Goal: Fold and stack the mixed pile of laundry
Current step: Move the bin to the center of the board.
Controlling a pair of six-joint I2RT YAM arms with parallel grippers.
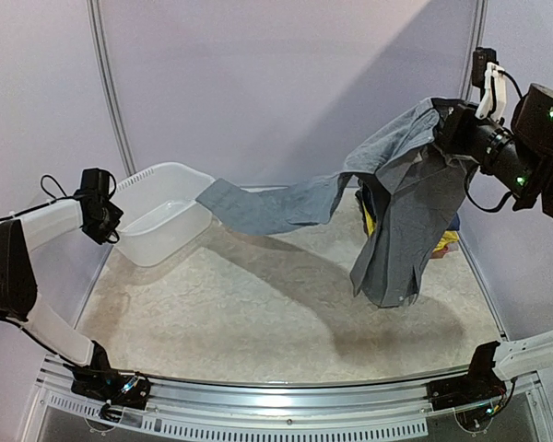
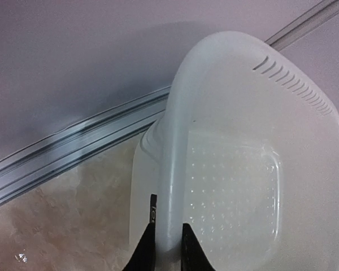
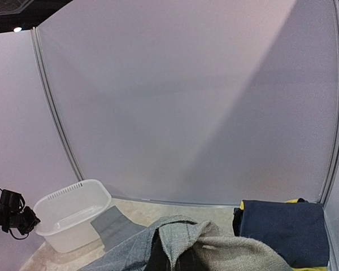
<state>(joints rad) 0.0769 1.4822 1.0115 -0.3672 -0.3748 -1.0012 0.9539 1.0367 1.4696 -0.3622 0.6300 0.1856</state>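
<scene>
Right gripper (image 1: 447,129) clamped on grey trousers (image 1: 396,212), held high at right; one leg drapes toward white basin (image 1: 170,175). Left gripper (image 2: 168,248) pinching basin rim. Navy and yellow clothes (image 3: 282,231) heaped below. Trousers look soft, floppy, fairly heavy: waistband corners likely best hold.

Grey trousers (image 3: 214,248) were bunched at six o'clock. Their folds closed over the right gripper (image 3: 168,261), of which only a dark sliver showed. One flat trouser leg ran out toward eight o'clock and ended just beside a white basin (image 3: 73,217) that stood on the pale speckled table (image 3: 175,210). At nine o'clock the left gripper (image 3: 24,220) was up against the basin's rim, though whether it pinched the rim could not be told. At four o'clock lay a navy garment (image 3: 282,231), with a yellow garment (image 3: 294,200) peeking out behind its top edge. Plain grey walls (image 3: 186,101) filled the rest.
</scene>
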